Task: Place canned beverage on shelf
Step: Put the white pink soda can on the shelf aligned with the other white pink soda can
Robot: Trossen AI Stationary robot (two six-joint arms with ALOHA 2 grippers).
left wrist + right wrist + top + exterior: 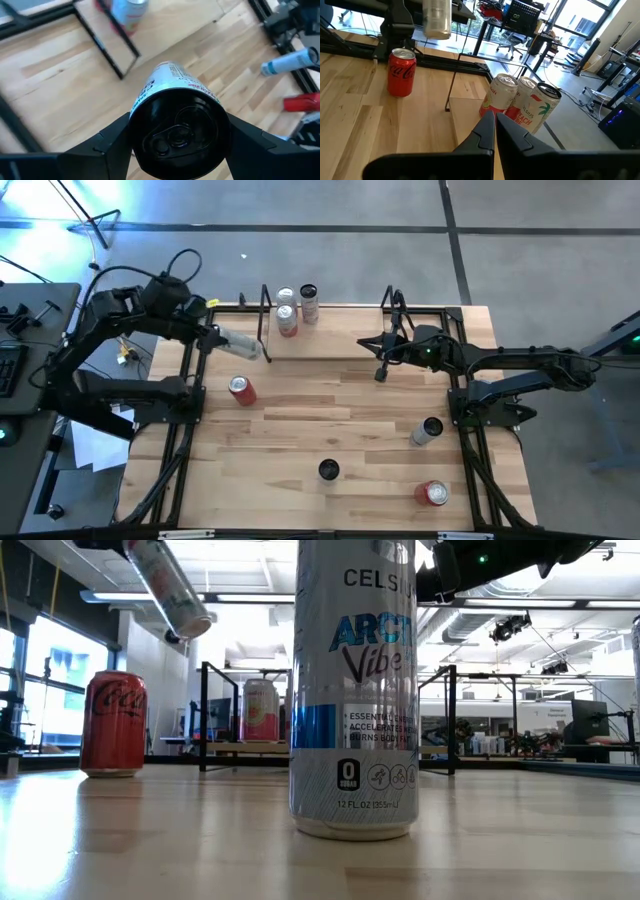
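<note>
My left gripper [218, 337] is shut on a slim silver-white can [242, 344], in the air just left of the shelf's left black upright [265, 320]. The can also shows in the low view [168, 588]. The shelf [330, 345] is a low light-wood plank at the table's far side. Three cans [288, 320] stand upright on its left end, also seen in the right wrist view [506, 100]. My right gripper [381, 373] is shut and empty over the shelf's near right corner. My left gripper pinches the can's round side near its black lid end [177, 135], one finger [112, 140] on each side. The can lies along the fingers and sticks out past them toward the shelf. It is lifted clear and tilted, bottom end lower.
On the tabletop stand a red cola can [241, 390] near the left arm, a tall slim can [328, 470] at the near middle, right before the low camera [353, 690], a slim silver can [427, 430] and a red can [436, 493] at the near right. The shelf's middle and right are bare.
</note>
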